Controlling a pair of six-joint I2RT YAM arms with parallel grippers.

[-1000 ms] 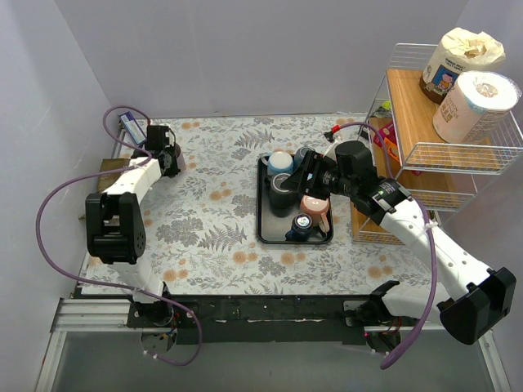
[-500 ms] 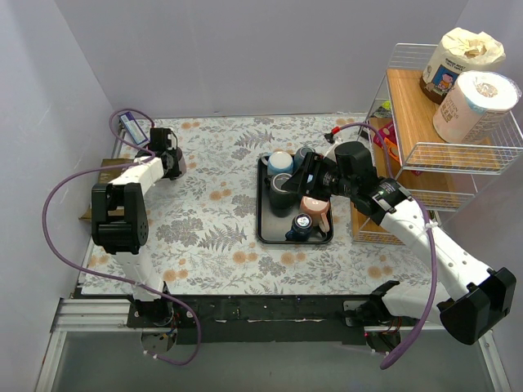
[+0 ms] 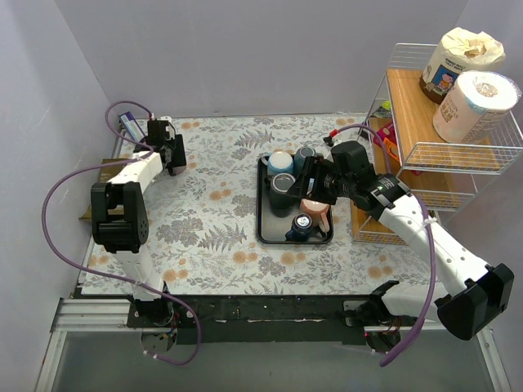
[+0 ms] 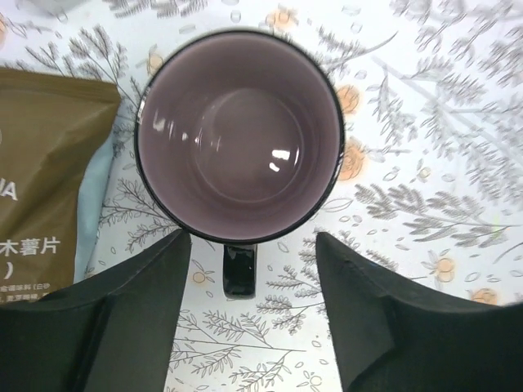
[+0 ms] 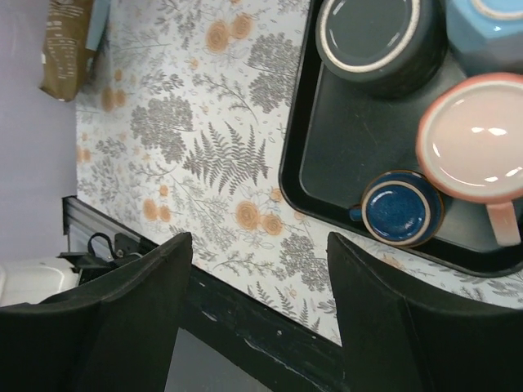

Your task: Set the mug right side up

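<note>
In the left wrist view a black mug (image 4: 239,135) with a glossy purple inside stands upright on the floral tablecloth, mouth up. Its handle (image 4: 239,269) points toward the camera. My left gripper (image 4: 251,238) is open, one finger on each side of the handle and touching neither it nor the mug. From above, the left gripper (image 3: 173,155) sits at the table's far left and covers the mug. My right gripper (image 3: 315,181) hovers open and empty over the black tray (image 3: 261,230); in its own view the right gripper (image 5: 257,241) frames tablecloth and the table's front edge.
The tray (image 5: 296,167) holds a dark grey mug (image 5: 368,33), a pink mug (image 5: 474,139), a small blue cup (image 5: 398,208) and a light blue mug (image 5: 490,16). A brown packet (image 4: 41,163) lies just left of the black mug. A wire shelf (image 3: 425,122) stands at the right.
My left gripper has opened and let go of the black mug, which now stands alone. The right gripper has widened a little and shifted slightly over the tray.
</note>
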